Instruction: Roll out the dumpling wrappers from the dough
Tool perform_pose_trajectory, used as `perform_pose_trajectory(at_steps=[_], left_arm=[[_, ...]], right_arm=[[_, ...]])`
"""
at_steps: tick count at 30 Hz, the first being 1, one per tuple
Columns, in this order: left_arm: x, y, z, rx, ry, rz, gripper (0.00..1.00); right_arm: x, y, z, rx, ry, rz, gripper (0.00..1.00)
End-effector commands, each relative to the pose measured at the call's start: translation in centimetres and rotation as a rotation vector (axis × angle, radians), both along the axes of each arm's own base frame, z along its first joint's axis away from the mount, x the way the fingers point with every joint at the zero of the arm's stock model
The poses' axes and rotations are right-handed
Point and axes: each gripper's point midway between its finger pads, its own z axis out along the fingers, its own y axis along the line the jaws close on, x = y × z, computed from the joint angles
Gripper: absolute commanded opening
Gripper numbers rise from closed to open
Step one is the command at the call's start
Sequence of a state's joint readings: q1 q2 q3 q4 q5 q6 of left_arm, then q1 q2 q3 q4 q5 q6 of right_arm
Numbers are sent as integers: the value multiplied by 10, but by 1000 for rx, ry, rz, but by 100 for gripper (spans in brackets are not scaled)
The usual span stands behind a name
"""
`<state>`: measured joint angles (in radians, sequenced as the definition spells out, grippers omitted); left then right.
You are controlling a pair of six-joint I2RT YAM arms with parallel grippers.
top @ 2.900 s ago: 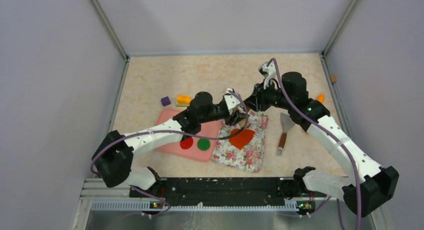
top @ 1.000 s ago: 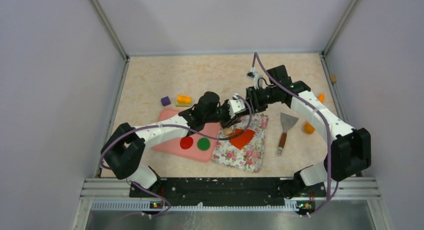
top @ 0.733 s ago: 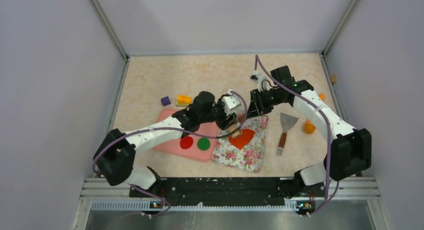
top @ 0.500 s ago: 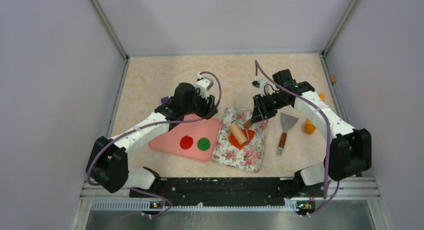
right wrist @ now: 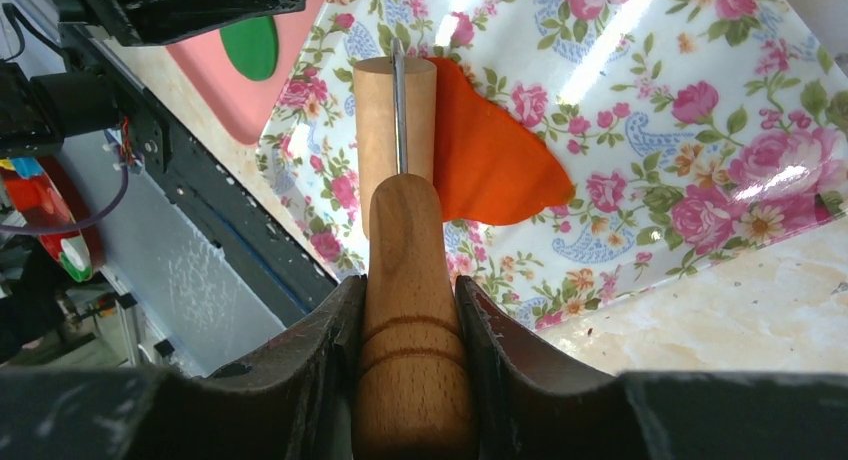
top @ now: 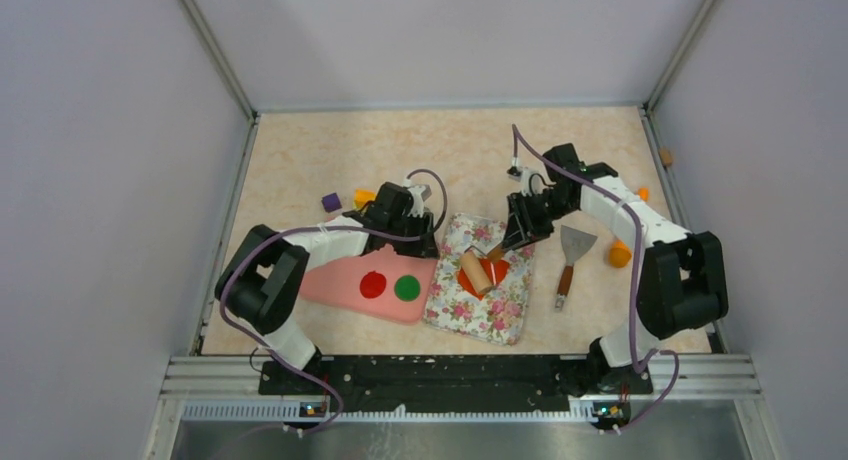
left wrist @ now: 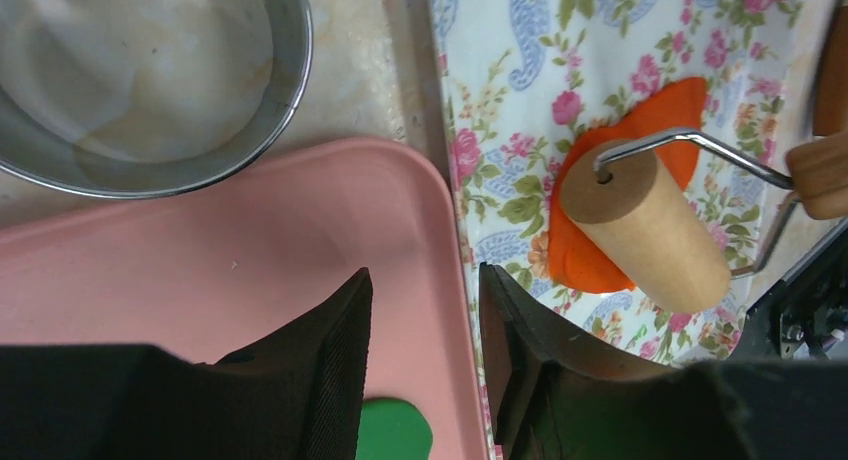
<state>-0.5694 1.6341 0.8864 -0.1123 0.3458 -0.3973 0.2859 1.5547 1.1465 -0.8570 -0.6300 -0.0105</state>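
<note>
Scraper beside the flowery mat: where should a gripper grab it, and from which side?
By its wooden handle, from straight above, pinching across its width. The scraper lies flat on the table; the thin blade offers little to pinch, while the rounder handle lies clear of the mat.

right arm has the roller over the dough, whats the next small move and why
Probably press down lightly and roll the roller across the dough. The right pincer is shut on the wooden handle, the barrel lies across the dough on the floral mat, and dough shows on both sides of it.
</note>
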Motion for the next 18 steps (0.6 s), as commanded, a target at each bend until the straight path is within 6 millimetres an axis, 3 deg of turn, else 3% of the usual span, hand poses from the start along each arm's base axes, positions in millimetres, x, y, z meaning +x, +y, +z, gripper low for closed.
perform_pose_trajectory(at_steps=[1,5,9,18], left_arm=[[1,-8,-11,-20,32,50,44],[-6,-15,-21,-26,51,31,38],[-5,-15,-27,-18,65,39,30],[-1,-11,-34,13,55,58,15]], right_arm=[[11,-29,-23,-182,-1,-42,0],[21,-62,-43,-350,-4,-79,0],[28,-90,-49,-450,4,-90,0],[24,-122,-54,-547,20,-98,0]])
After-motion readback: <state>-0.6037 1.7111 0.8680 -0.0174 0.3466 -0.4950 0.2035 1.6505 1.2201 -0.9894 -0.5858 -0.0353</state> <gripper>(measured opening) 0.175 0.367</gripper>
